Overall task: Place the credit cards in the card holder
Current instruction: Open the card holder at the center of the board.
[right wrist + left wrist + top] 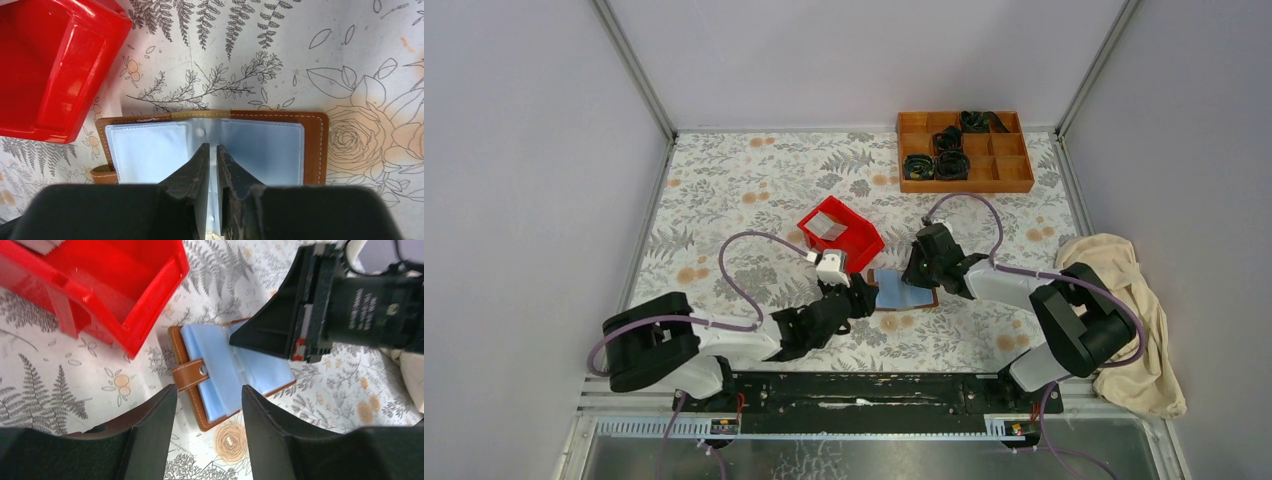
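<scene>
Left arm: we reach low from the near edge of the table toward its middle.
Left gripper: our fingers stand well apart, holding nothing.
Right arm: we bend inward, wrist tipped down.
Right gripper: our fingers nearly meet, leaving a thin slit; we cannot tell whether they pinch anything.

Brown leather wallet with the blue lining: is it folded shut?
No, the brown leather wallet lies spread open, blue sleeves facing up, beside the red plastic bin.

one card holder, one red bin, one wooden tray, one cloth.
</scene>
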Controlling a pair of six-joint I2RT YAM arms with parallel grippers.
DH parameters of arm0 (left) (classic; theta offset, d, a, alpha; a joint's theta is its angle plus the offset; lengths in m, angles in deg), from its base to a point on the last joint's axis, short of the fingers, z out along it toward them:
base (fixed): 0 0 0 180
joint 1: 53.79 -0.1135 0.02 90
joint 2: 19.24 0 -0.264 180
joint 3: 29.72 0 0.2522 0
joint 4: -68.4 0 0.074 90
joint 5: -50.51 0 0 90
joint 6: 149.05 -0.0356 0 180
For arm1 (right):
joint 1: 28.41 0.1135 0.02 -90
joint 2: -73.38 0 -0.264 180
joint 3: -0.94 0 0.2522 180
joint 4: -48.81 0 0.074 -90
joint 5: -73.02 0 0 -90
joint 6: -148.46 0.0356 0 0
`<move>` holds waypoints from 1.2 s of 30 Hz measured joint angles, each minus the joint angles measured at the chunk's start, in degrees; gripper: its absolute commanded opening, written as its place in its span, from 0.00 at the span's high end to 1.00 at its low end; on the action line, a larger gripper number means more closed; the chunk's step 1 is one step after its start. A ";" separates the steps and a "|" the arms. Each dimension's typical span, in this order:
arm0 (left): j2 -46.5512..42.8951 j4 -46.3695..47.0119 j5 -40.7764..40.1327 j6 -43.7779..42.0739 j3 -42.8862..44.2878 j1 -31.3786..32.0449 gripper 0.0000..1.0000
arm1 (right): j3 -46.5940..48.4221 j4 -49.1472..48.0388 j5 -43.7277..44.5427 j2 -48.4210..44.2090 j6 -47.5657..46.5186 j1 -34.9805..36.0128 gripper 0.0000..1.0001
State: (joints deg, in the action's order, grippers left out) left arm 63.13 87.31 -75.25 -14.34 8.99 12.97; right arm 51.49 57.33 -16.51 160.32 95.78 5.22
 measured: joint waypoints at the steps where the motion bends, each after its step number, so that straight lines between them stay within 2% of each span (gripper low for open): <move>1: -0.81 -0.72 -0.44 -0.55 0.44 0.02 0.41 | 0.13 0.35 0.07 -0.09 -0.26 0.04 0.80; 19: -9.73 -8.52 -4.26 -4.52 2.54 0.07 0.40 | 3.21 7.02 0.52 -4.63 -4.59 0.13 0.63; 25: -16.09 -9.73 -6.62 -5.64 0.70 0.07 0.35 | 7.21 8.00 -0.09 -5.33 -7.13 1.16 0.53; 26: -17.25 -10.01 -6.93 -5.97 0.35 0.07 0.30 | 7.87 8.26 -0.09 -5.68 -7.74 1.40 0.52; 27: -18.32 -10.29 -7.23 -6.40 0.11 0.07 0.11 | 8.55 8.57 -0.09 -6.08 -8.33 1.60 0.48; 28: -19.43 -10.47 -7.58 -7.04 0.00 0.07 0.01 | 9.38 9.07 -0.04 -6.47 -9.07 1.75 0.45; 32: -24.17 -10.36 -8.57 -10.21 0.00 0.04 0.00 | 13.79 10.58 0.72 -7.08 -12.59 1.88 0.41; 34: -27.17 -9.25 -8.15 -12.55 -0.35 0.04 0.00 | 15.93 10.80 1.81 -7.08 -14.19 1.90 0.35; 36: -30.60 -6.97 -8.31 -13.84 -1.70 0.02 0.00 | 17.68 10.27 3.50 -7.28 -15.74 1.90 0.25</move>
State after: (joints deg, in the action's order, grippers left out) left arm 32.53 80.34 -83.56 -28.18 7.28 12.99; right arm 69.17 67.60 -13.01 153.04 80.04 7.12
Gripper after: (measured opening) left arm 0.998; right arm 0.638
